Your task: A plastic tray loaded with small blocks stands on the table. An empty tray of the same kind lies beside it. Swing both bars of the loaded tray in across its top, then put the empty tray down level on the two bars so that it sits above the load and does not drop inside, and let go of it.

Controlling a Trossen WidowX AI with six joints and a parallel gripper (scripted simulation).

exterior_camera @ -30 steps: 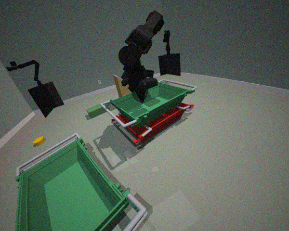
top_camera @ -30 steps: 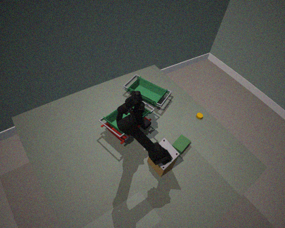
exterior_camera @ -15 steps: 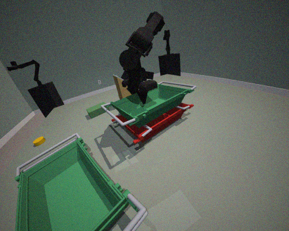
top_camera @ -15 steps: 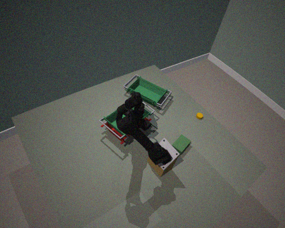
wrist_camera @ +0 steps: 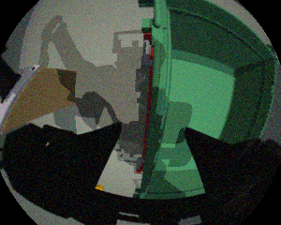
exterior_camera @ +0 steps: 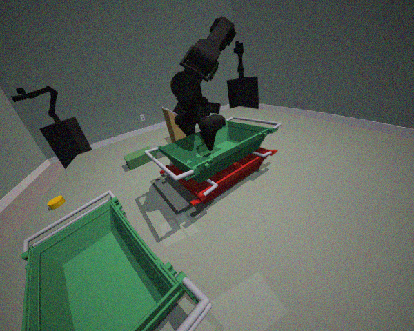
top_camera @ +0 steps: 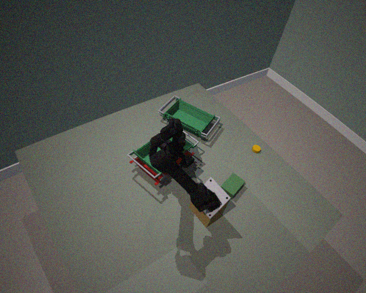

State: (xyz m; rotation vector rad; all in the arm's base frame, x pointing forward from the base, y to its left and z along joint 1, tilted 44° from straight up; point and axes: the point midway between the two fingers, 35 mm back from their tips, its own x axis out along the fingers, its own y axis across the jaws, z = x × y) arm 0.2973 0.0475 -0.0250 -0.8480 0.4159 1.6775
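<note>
The red loaded tray (top_camera: 145, 166) (exterior_camera: 235, 179) (wrist_camera: 150, 94) stands on the table. Its wire bars show in the exterior view, one bar (exterior_camera: 214, 185) near each end, the other bar (exterior_camera: 263, 154) farther back, both swung in across its top. A green empty tray (exterior_camera: 232, 156) (wrist_camera: 206, 89) sits above the red one on these bars, about level, not dropped inside. Its own bars stand out over its ends. My gripper (wrist_camera: 154, 127) is open, its fingers apart on either side of the green tray's long wall, one inside the tray. The load is mostly hidden.
Another green tray (top_camera: 193, 116) (exterior_camera: 103, 270) stands beyond the stack. A green block (top_camera: 233, 184) (exterior_camera: 139, 157) lies beside a tan box (top_camera: 204, 217) (exterior_camera: 173, 126) (wrist_camera: 47, 98) near the arm's base. A yellow disc (top_camera: 256, 148) (exterior_camera: 56, 202) lies farther off.
</note>
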